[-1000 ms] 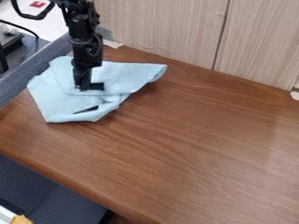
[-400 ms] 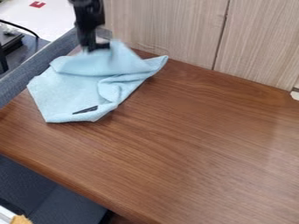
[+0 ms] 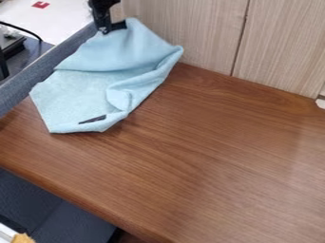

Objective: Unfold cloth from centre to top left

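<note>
Pale Blue Cloth Pinched at Its Far Edge

1 black gripper (image 3: 113, 27) has its fingers pressed together on the far edge of 1 pale blue cloth (image 3: 105, 78). The cloth is at the far left of the table (image 3: 203, 142): its near part lies flat on the brown wood grain, its far part rises to the gripper. 1 dark label (image 3: 93, 119) sits near the cloth's near edge, its writing too small to read. The cloth looks soft, with 1 thick fold along its right side. A grey woven divider (image 3: 38, 71) runs along the left.
</note>
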{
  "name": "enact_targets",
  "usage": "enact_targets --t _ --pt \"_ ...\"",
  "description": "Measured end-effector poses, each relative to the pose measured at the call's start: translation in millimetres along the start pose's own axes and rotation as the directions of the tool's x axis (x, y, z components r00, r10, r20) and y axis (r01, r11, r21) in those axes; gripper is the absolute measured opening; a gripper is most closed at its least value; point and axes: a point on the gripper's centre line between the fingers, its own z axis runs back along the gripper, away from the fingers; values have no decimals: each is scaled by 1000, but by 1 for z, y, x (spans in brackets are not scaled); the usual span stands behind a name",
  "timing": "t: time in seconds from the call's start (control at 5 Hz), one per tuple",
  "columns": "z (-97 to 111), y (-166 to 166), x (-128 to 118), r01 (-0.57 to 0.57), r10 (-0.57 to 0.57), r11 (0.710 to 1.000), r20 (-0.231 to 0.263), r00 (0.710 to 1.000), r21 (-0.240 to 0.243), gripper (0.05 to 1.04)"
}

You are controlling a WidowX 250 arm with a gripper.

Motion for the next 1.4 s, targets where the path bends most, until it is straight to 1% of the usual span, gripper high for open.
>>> enact_targets --t 0.2,0.4,0.6,0.8,1.0,1.2,1.4 --pt "-18 14 9 -11 11 1000 14 1000 14 54" --pt "-29 15 18 25 -26 998 13 1000 55 54" --pt "-47 3 21 58 -60 996 25 998 66 74" --pt "-48 4 18 44 -43 996 -3 999 81 219" --pt "-55 -1 15 -1 4 995 -30 1000 95 471" --pt "-55 0 14 -22 27 994 -44 999 106 773" --pt "-56 -2 13 -26 32 995 -50 998 101 994"
